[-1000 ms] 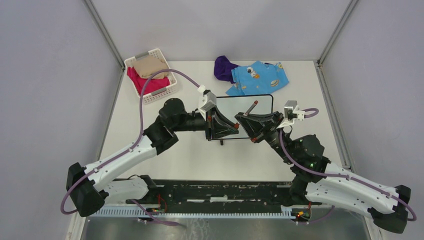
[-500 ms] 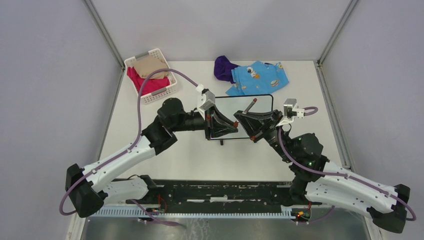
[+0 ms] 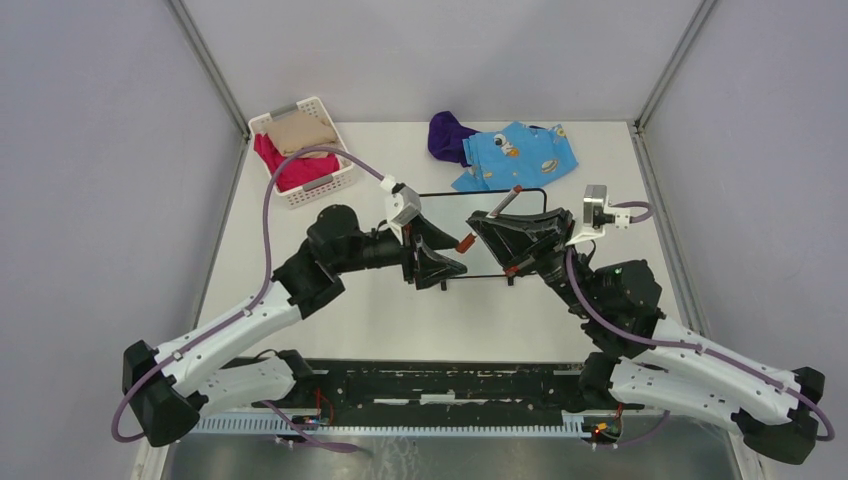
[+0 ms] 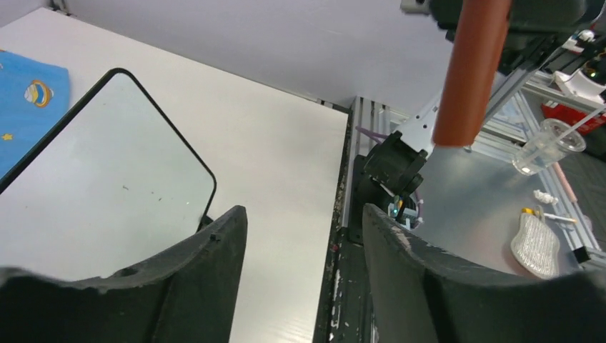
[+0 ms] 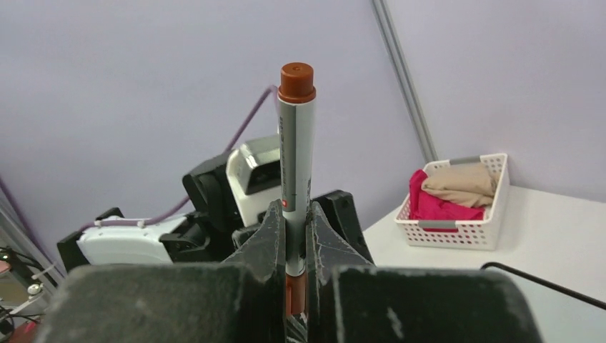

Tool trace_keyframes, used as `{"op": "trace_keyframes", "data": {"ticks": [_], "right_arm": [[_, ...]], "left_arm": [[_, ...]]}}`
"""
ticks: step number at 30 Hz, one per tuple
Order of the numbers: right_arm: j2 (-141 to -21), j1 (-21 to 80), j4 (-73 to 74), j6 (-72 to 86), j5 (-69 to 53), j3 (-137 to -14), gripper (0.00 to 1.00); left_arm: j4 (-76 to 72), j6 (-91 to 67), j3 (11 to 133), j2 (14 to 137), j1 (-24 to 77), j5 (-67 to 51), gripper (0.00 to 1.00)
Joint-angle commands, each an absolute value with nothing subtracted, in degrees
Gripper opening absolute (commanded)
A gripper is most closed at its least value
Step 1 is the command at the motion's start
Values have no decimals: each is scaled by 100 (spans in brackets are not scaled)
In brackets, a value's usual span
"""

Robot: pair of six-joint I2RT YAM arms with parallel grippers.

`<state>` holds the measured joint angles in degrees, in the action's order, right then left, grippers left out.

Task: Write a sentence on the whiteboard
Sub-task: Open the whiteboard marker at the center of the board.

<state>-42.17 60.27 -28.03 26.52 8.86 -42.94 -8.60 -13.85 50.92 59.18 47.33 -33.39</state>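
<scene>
Hazard entry: right claw (image 5: pixel 293 214) was clamped on the marker (image 5: pixel 295 143), red-brown cap (image 4: pixel 472 71) seemingly on; left claw (image 4: pixel 304 221) stood half-parted, empty, near that cap; whiteboard (image 4: pixel 107 171) lay unheld on the bench (image 4: pixel 286 143) below them, so a cap tug could skew the marker and writing pressure could slide the board.

The whiteboard (image 4: pixel 107 164) is white and black-framed; the marker (image 5: pixel 296 143) is grey with a reddish-brown cap. At the desk's (image 3: pixel 400 310) far edge lie a blue cartoon-printed cloth (image 3: pixel 515 155) and a purple cloth (image 3: pixel 450 135).
</scene>
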Motion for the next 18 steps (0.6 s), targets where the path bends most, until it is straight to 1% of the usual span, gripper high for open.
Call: {"op": "trace_keyframes", "data": {"ticks": [1,3,4,10,12,14,16,17,18], "right_arm": [[-4205,6050,-3019,2746,551,-4593,0],[-4224,6047,-2816,2664,477,-4673,0],[-4225,6040,-2724,2619,452,-4698,0],[-4074,6049,-2452,2346,440,-4693,0],[-4081,6053,-2450,2302,246,-4739,0],[-4136,6047,-2361,2228,49,-4857,0],[-4202,6045,-2311,2161,-203,-4949,0],[-4237,6051,-2282,2137,-341,-4993,0],[-4290,6049,-2243,2106,-464,-5036,0]], "left_arm": [[-996,-1118,4964,5566,4711,-3096,72],[-1014,-1074,4936,5475,4711,-3133,83],[-1041,-1105,4916,5435,4711,-3109,98],[-1344,-1177,4646,4941,4711,-2768,100],[-1805,-1183,4364,4624,4710,-2396,100],[-2410,-1125,3952,4322,4720,-2295,100],[-2613,-1005,3805,4195,4720,-2608,100],[-2504,-919,3896,4222,4720,-2989,100],[-2081,-674,4145,4315,4720,-3546,100]]}}
